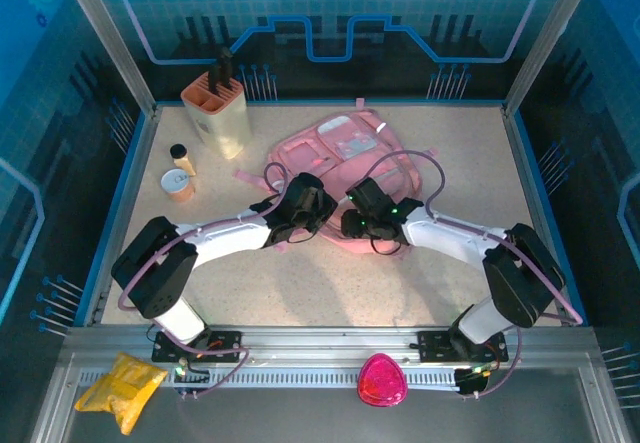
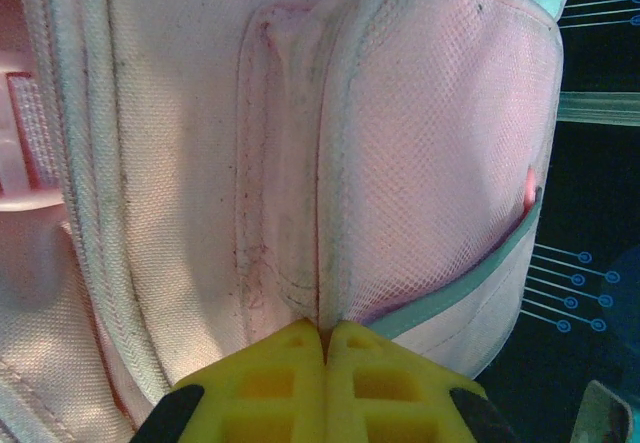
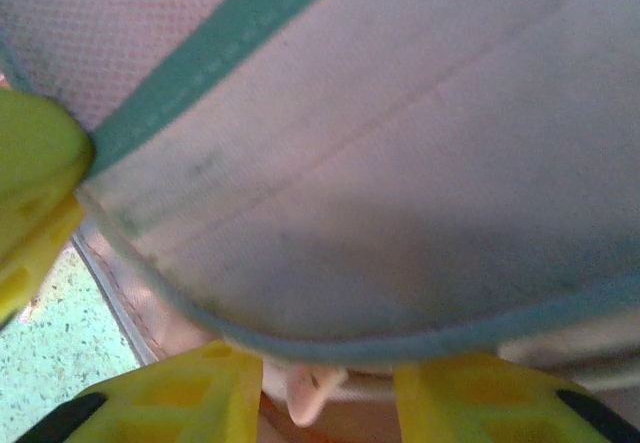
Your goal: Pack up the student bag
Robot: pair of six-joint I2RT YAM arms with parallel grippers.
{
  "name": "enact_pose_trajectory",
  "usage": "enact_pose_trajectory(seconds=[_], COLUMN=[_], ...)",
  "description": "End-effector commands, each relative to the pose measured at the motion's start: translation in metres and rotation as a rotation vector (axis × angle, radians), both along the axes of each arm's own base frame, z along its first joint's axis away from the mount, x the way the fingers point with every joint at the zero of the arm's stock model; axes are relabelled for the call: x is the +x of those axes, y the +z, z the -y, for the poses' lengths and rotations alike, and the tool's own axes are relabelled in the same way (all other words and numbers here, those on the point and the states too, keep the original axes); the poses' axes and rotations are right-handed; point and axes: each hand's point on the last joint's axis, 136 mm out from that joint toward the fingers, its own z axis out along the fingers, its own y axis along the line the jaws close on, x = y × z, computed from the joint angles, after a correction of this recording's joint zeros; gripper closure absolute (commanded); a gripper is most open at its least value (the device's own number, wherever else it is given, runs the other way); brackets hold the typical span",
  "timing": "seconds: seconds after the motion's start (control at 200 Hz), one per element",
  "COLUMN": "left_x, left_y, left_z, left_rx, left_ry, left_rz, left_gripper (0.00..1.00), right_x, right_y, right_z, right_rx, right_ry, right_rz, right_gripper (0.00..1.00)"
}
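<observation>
One student bag (image 1: pixel 345 148) lying on tabletop (image 1: pixel 320 293). At its 6 o'clock, two: left end effector (image 2: pixel 325 335) clenched on a pocket fold (image 2: pixel 322 263), right end effector (image 3: pixel 325 388) released, jaws apart.

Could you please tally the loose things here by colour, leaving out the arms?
Pink: 2 (soft pink fabric backpack, shiny magenta rounded pouch)
Beige or tan: 3 (beige slotted holder, small dark-capped tan bottle, round tan tub)
Yellow: 1 (crumpled yellow packet)
Black: 2 (dark handles in the holder)
Total: 8
</observation>
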Motion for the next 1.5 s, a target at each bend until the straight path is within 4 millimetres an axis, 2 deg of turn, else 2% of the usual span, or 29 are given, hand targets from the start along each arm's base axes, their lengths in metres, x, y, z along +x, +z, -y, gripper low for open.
enact_pose_trajectory(seconds=[0.0, 0.3, 0.535, 0.635, 0.79, 0.951, 1.091, 1.301, 1.376, 1.496], left_x=[0.012, 0.008, 0.005, 0.006, 0.008, 0.0, -0.01, -0.016, -0.014, -0.007], left_y=[0.044, 0.044, 0.044, 0.041, 0.039, 0.035, 0.029, 0.025, 0.019, 0.01], left_z=[0.007, 0.006, -0.019, -0.029, -0.037, -0.011, 0.019, 0.045, 0.049, 0.051], left_rx=[-0.062, -0.047, 0.056, 0.077, 0.092, 0.037, -0.042, -0.077, -0.078, -0.059], left_ry=[0.022, 0.026, 0.072, 0.079, 0.077, 0.007, -0.024, -0.031, -0.014, 0.019], left_rz=[0.097, 0.098, 0.113, 0.098, 0.097, 0.075, 0.067, 0.048, 0.035, 0.013], left_gripper=[1.0, 1.0, 1.0, 1.0, 1.0, 1.0, 0.74, 0.55, 0.53, 0.54], right_x=[0.013, 0.019, 0.014, 0.011, 0.012, 0.012, 0.01, 0.011, 0.011, 0.011], right_y=[0.006, -0.004, 0.007, 0.014, 0.02, 0.028, 0.029, 0.023, 0.022, 0.02], right_z=[-0.01, 0.003, 0.027, 0.047, 0.067, 0.061, 0.051, 0.052, 0.051, 0.051], right_rx=[0.029, -0.067, -0.195, -0.243, -0.211, -0.183, -0.14, -0.145, -0.137, -0.139], right_ry=[-0.019, -0.036, -0.031, -0.048, -0.056, -0.003, 0.026, 0.024, 0.024, 0.021], right_rz=[0.022, 0.059, 0.12, 0.146, 0.132, 0.137, 0.13, 0.128, 0.127, 0.125], right_gripper=[0.66, 0.83, 1.0, 1.0, 1.0, 1.0, 1.0, 1.0, 1.0, 1.0])
